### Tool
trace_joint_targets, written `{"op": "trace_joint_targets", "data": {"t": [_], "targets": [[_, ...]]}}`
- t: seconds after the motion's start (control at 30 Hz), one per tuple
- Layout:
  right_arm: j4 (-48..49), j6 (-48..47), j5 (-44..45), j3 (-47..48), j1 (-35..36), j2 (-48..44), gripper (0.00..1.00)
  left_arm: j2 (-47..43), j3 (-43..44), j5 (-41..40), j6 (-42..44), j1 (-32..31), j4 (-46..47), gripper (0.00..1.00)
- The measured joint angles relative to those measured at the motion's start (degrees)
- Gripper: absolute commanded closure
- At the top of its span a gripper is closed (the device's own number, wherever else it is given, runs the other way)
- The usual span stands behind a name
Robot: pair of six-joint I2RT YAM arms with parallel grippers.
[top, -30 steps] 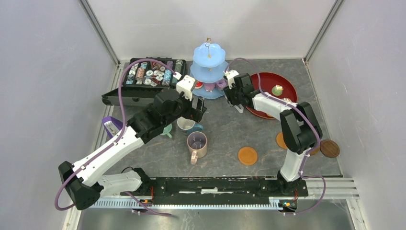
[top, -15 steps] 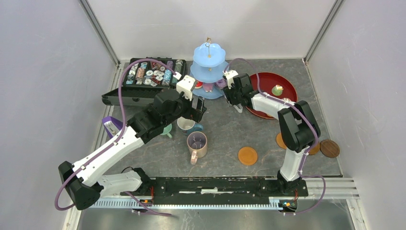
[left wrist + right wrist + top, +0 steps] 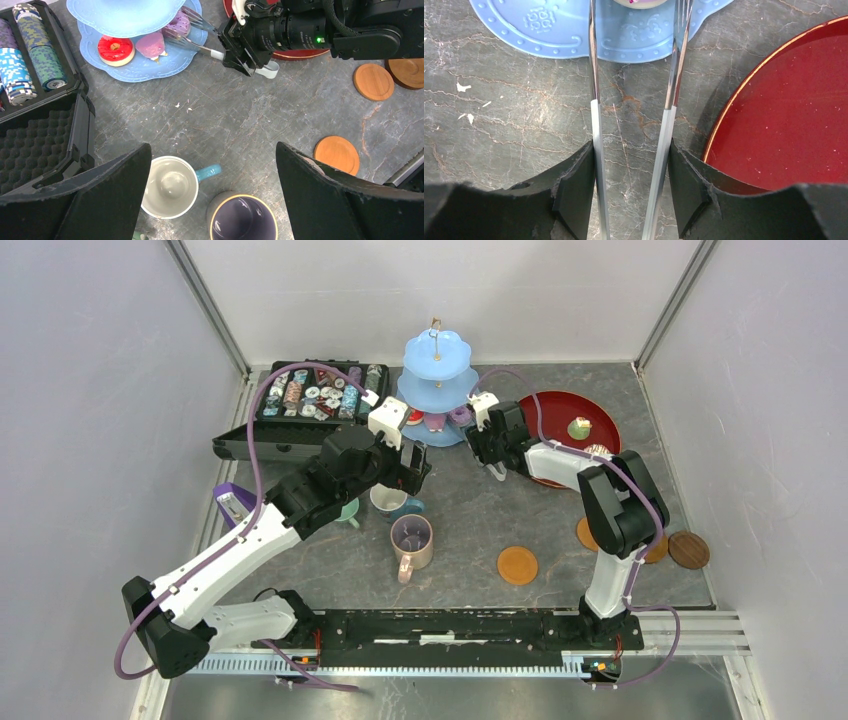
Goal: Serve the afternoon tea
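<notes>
The mint green mug (image 3: 348, 511) was mostly hidden under the left arm, and only a small green part could be made out. The tall pink-purple mug (image 3: 243, 221) was cut off by the lower edge of the left wrist view, just beside the white-and-blue mug (image 3: 170, 185). One round brown coaster (image 3: 587, 532) was partly covered by the right arm. A second one (image 3: 517, 565) lay in the open at 5 o'clock on the surface (image 3: 470, 510).

The purple pastry (image 3: 179, 22) was half hidden beneath the middle tier of the pale-blue three-tier stand (image 3: 436, 380), which stood at 12 o'clock. Whether the tong tips touched it could not be told. A red doughnut (image 3: 115, 50) and a pink pastry (image 3: 150, 45) were seen on the bottom tier, at 8 o'clock of it in the left wrist view.

The right arm was stretched low from 4 o'clock toward the stand. The right gripper (image 3: 630, 145) was pinched on the metal tongs (image 3: 595, 100), whose two blades were pressed against the inner finger faces and pointed to either side of the purple pastry. The left arm was extended diagonally from 7 o'clock, and the left gripper (image 3: 212, 147) was held spread wide above the two mugs. The red tray (image 3: 560, 408) was set at 2 o'clock and the black case (image 3: 315, 390) at 10 o'clock.
</notes>
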Motion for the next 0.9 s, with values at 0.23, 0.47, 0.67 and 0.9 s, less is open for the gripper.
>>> {"op": "trace_joint_targets", "data": {"t": [0.23,0.47,0.67,0.9], "targets": [[1.64,0.5,-0.17,-0.98,0.0,0.0,0.39,0.0,0.0,0.0,0.0,0.0,0.0,0.0],[2.95,0.63,-0.09,-3.78,0.02,-0.55,0.38,0.0,0.0,0.0,0.0,0.0,0.0,0.0],[3.67,0.55,0.07,-6.84,0.02,-2.45,0.39,0.0,0.0,0.11,0.0,0.0,0.0,0.0],[4.31,0.52,0.09,-8.66,0.28,-6.08,0.41,0.0,0.0,0.15,0.0,0.0,0.0,0.0]]}}
